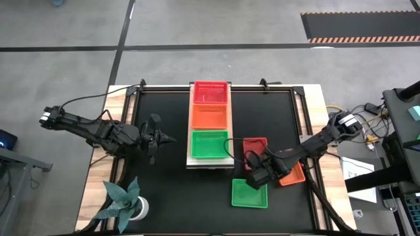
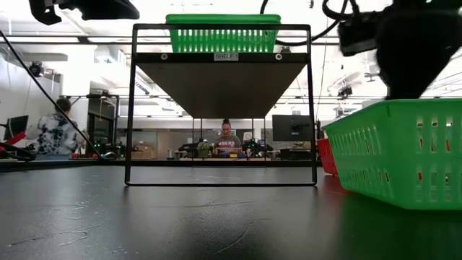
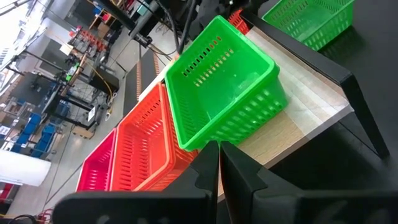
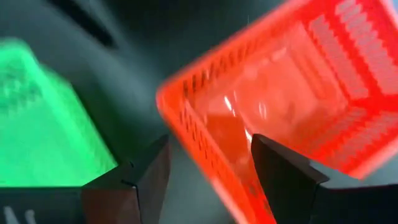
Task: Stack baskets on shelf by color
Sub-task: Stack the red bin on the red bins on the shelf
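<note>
Three baskets sit in a row on the shelf: a pink one at the far end, an orange one in the middle and a green one at the near end, each touching its neighbour. Right of the shelf's near end, on the black table, lie three more: a pink basket just beside the shelf, an orange basket further right, and a green basket nearest the table's front edge. The right gripper hangs among these three with its fingers spread apart, holding nothing; its wrist view shows the orange basket's corner between the fingers. The left gripper waits left of the shelf, level with the green basket there, its fingers pressed together and empty. A potted plant stands at the table's front left corner.
</note>
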Motion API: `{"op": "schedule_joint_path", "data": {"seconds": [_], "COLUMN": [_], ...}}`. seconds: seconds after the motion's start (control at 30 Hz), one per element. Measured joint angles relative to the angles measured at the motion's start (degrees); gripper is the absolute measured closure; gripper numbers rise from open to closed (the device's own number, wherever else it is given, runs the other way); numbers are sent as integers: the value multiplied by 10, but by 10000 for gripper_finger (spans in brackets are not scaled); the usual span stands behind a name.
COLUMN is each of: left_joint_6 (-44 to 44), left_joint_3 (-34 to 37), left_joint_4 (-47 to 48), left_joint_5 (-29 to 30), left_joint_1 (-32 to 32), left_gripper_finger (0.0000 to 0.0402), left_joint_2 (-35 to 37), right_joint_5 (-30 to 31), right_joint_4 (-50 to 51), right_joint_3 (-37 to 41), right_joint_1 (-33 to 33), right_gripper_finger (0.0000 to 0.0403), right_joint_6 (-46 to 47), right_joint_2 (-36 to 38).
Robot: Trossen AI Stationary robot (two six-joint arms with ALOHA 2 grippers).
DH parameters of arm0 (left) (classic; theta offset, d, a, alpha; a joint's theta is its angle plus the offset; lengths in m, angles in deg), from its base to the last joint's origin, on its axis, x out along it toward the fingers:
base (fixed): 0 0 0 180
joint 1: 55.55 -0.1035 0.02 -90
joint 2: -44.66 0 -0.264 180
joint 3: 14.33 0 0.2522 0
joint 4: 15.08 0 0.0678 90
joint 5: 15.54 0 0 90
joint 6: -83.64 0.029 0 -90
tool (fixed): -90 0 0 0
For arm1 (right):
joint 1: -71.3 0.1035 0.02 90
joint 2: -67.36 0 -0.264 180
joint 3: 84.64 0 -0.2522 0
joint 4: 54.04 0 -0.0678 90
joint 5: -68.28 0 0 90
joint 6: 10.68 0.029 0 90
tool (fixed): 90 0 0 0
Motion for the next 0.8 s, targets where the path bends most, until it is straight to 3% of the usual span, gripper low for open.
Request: {"op": "schedule_joint_path", "data": {"seconds": [0.27, 0.57, 0.8], "left_joint_6": [0, 1, 1], "left_joint_3": [0, 0, 0], "left_joint_4": [-2, -9, -9], "left_joint_5": [0, 0, 0], "left_joint_1": [0, 0, 0], "left_gripper_finger": [402, 402, 402], "left_joint_2": [0, -1, -1], "right_joint_5": [78, 87, 191], "right_joint_4": [-36, -11, -54], "right_joint_3": [36, 35, 38], "right_joint_1": [11, 10, 10], "right_gripper_finger": [188, 188, 188], "right_joint_6": [18, 32, 44], "right_joint_2": [9, 42, 67]}}
